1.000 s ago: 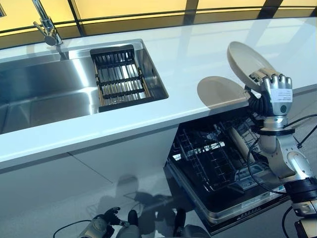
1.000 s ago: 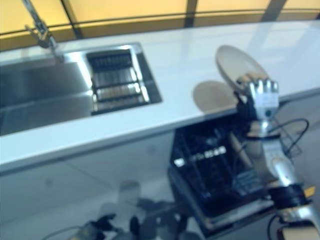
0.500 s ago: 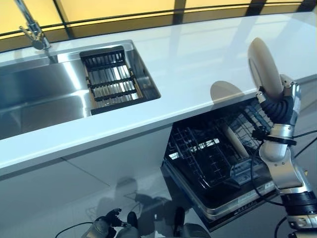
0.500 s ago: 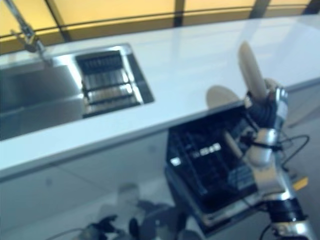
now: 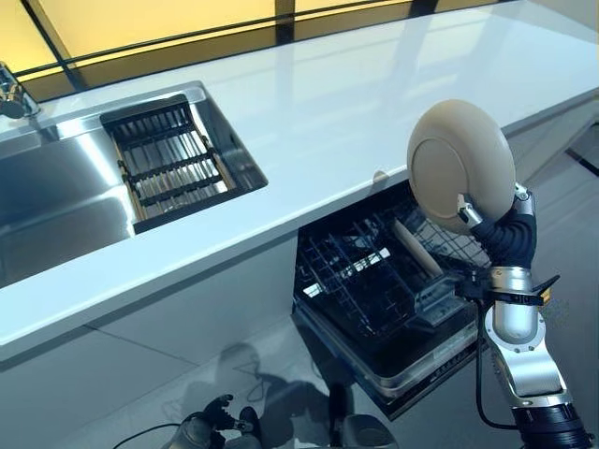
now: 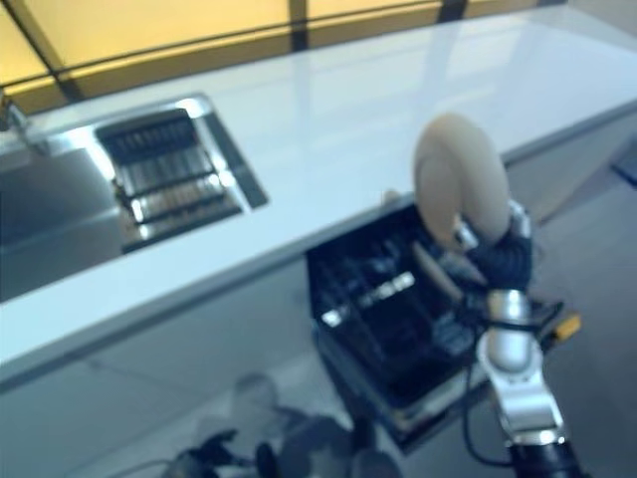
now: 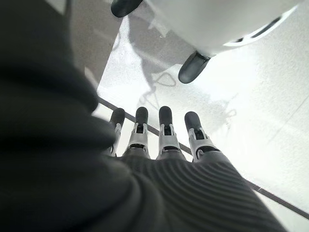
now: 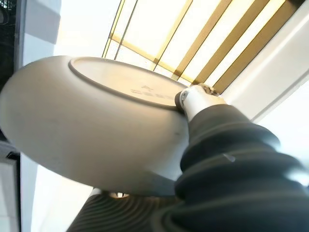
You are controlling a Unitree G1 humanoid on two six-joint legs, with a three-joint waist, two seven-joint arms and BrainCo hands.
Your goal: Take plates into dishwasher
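Observation:
My right hand (image 5: 503, 232) is shut on a beige plate (image 5: 460, 165) and holds it upright, underside towards me, above the open dishwasher (image 5: 374, 281), just off the counter's edge. In the right wrist view the plate (image 8: 87, 125) takes up the left and middle of the picture, with my thumb (image 8: 199, 99) pressed on its base. Another plate (image 5: 417, 248) stands on edge in the dishwasher's dark wire rack (image 5: 351, 276). My left hand (image 5: 203, 432) hangs low by the floor, away from the plates; its fingers (image 7: 164, 128) are straight and empty.
A white counter (image 5: 356, 103) runs above the dishwasher. A steel sink (image 5: 56, 192) with a dark slatted drainer (image 5: 164, 164) is at the left. Yellow window panes line the back. The dishwasher's drawer juts out into the floor space.
The camera has shifted. My right hand has turned the plate from edge-on to showing its underside and carried it off the counter, over the dishwasher rack.

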